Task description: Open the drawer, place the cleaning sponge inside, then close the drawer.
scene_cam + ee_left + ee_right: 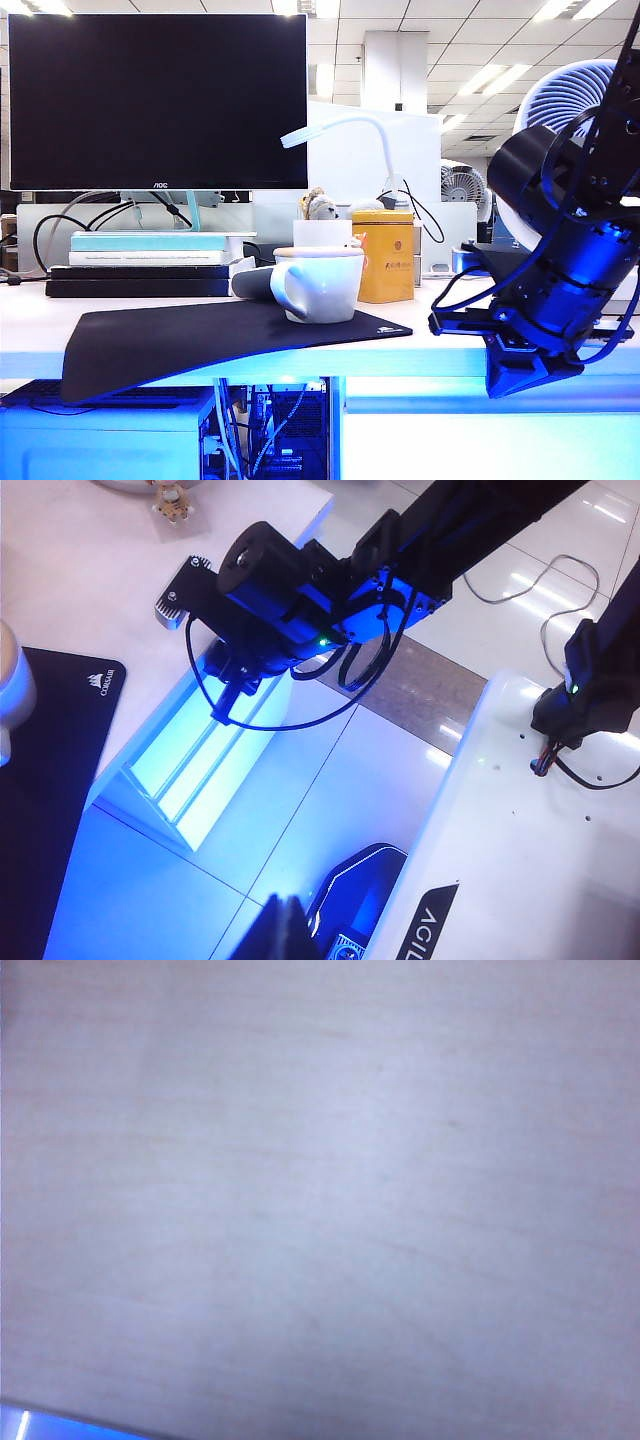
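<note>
Blue-lit drawer [490, 440] front below the desk edge [420, 350]; right gripper [520, 375], jaws together per its closed reading, just beside its lip; left gripper out of the exterior view, likewise closed.

Mug [322, 283]: we see glossy white ceramic.
Mouse mat [200, 340]: matt black cloth.
Tin box [385, 256]: smooth yellow metal.
Desk top [320, 1180]: we see pale, smooth, faintly grained wood.

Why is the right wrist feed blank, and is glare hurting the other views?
Right wrist view: blurred pale surface, too close to focus. Exterior view: blue-white glare washes out the drawer front below the right gripper. Left wrist view: sharp, same blue glow; left gripper's tip at the bottom edge.
</note>
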Controlling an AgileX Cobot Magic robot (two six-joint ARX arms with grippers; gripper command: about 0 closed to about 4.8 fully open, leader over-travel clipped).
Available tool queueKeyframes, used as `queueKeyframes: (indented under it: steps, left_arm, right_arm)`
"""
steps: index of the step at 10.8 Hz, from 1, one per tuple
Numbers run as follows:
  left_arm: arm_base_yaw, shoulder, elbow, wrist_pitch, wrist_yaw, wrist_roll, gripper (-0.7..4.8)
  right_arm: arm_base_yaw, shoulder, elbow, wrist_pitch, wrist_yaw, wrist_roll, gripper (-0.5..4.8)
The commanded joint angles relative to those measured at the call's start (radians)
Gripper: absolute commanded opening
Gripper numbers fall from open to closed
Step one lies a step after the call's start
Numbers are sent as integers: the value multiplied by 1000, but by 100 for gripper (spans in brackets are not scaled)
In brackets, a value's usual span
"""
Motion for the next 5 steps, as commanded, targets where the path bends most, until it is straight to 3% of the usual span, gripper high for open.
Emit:
queueKeyframes:
  steps: [1,5]
  left_arm:
    - [-1,-4,3,6,-1,0,-6]
    - [-1,-10,3,7,-2,1,-6]
  right_arm:
    - [-1,-4,8,66,31,-3,-5]
    - [-1,-122,8,-8,-6,-3,-5]
